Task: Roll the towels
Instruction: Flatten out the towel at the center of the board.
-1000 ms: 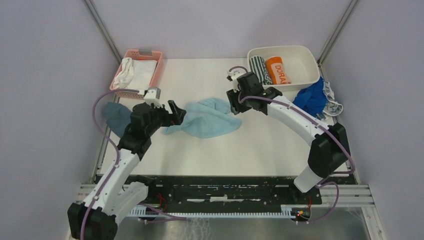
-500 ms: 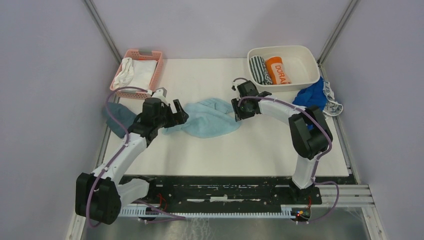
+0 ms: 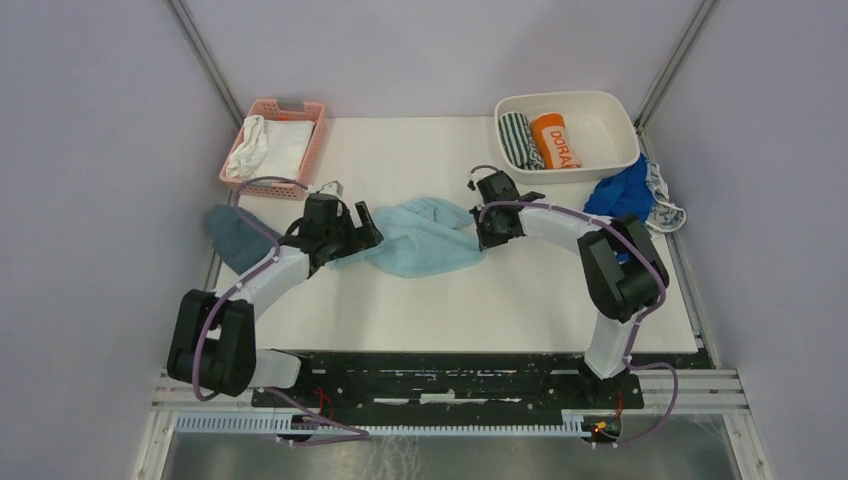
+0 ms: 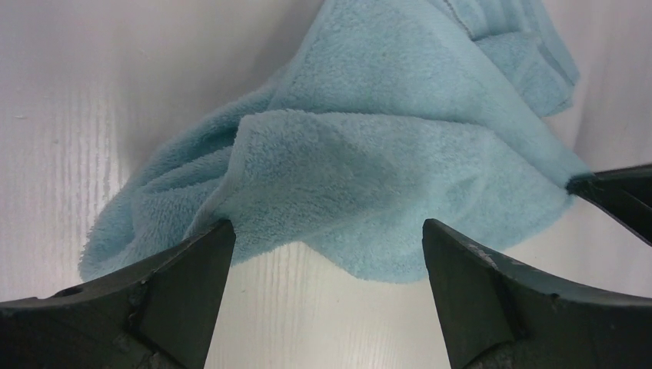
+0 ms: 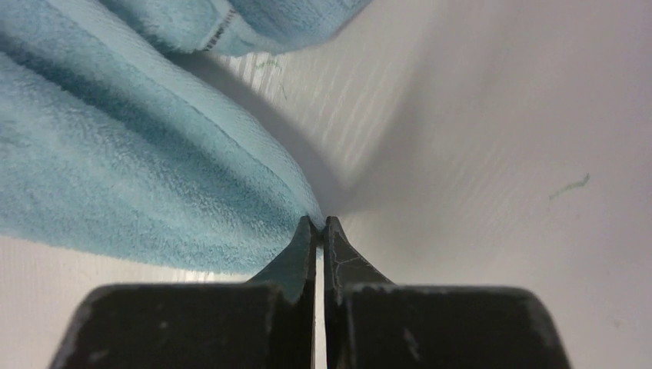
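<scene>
Two containers stand at the far edge of the table (image 3: 400, 150). On the far left is the pink basket (image 3: 312, 140), and white cloths (image 3: 265, 145) lie in it, one hanging a little over its left rim. On the far right is the white tub (image 3: 612, 118). It holds a rolled striped cloth (image 3: 515, 138) and, touching it on the right, an orange roll (image 3: 555, 140) with letters printed on it; the right half of the tub is bare.

Just near of the tub, at the right edge of the table, the royal blue towel (image 3: 620, 195) lies in a heap, with the patterned whitish towel (image 3: 668, 208) touching it on the right. A teal-grey cloth (image 3: 235, 235) lies at the left edge.

The light blue towel (image 3: 420, 238) is crumpled in the middle of the table, between my two grippers. My left gripper (image 4: 327, 238) is spread wide and low over the table at the towel's left end; the cloth lies just in front of the fingers (image 4: 192, 261) and is not gripped. My right gripper (image 5: 321, 223) has its jaws pressed together and pinches the right corner of this towel, which is drawn to a point there
</scene>
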`<state>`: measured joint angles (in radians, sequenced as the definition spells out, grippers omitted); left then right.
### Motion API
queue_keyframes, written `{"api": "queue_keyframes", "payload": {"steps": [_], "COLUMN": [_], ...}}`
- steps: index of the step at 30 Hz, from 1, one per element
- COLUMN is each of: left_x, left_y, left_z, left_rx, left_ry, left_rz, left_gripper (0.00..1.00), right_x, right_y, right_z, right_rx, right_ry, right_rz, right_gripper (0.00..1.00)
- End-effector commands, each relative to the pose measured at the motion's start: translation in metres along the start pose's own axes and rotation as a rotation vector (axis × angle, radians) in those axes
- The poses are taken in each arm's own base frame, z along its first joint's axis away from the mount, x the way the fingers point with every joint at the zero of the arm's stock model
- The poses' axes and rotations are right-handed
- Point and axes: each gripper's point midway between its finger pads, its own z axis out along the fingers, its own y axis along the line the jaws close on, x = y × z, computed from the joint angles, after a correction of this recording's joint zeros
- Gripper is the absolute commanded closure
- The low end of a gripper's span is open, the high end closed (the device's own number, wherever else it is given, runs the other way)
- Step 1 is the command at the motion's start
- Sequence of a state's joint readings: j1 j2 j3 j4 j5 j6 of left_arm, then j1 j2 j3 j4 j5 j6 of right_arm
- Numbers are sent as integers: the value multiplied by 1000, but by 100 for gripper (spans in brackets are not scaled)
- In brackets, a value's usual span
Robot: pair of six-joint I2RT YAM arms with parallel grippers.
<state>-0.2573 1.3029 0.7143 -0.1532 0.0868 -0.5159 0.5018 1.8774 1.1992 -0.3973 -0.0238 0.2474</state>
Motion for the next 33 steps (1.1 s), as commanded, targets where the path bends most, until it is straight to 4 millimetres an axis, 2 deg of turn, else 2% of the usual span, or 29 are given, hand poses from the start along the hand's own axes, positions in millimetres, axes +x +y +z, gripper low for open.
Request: {"api": "queue_keyframes", "payload": {"steps": [1,5,8,11,13,15,17,19,20,22,23,25,27,30,32,33], "left_x": [-15,-16,-25,-43,-62,-77,-88,-90,-94,-78,-71,-57,-40,-19,0,12], "left_y": [-24,-53,-96,-147,-166,-163,-146,-119,-102,-66,-51,-31,-19,-23,-34,-37], "left_z": [25,56,75,76,65,50,32,15,2,-10,-17,-31,-43,-55,-55,-53], "left_rx": [74,138,265,431,505,512,488,435,398,292,243,161,112,137,175,191], "left_ry": [-12,29,55,37,-19,-83,-146,-191,-225,-235,-242,-240,-209,-139,-75,-35], "left_rz": [-60,-64,-73,-63,-72,-94,-143,-194,-211,-220,-208,-166,-122,-76,-56,-55], "left_gripper": [2,4,7,8,8,8,7,7,7,7,6,6,6,7,8,8], "right_x": [-35,-51,-55,-60,-68,-74,-76,-75,-73,-71,-71,-71,-71,-66,-65,-60], "right_y": [-2,12,28,54,82,113,151,187,201,219,221,209,177,116,70,53], "right_z": [-59,-111,-141,-161,-169,-171,-167,-159,-157,-153,-152,-149,-145,-137,-129,-124], "right_rx": [18,-34,-64,-120,-181,-249,-324,-393,-422,-461,-468,-404,-269,-126,-66,-46], "right_ry": [-169,-269,-324,-356,-376,-384,-373,-349,-335,-311,-305,-306,-317,-307,-299,-291], "right_rz": [-10,-67,-135,-201,-246,-287,-334,-382,-402,-424,-423,-423,-426,-332,-206,-152], "right_gripper": [100,100,99,99,100,100,99,95,88,77,72,63,55,51,51,50]}}
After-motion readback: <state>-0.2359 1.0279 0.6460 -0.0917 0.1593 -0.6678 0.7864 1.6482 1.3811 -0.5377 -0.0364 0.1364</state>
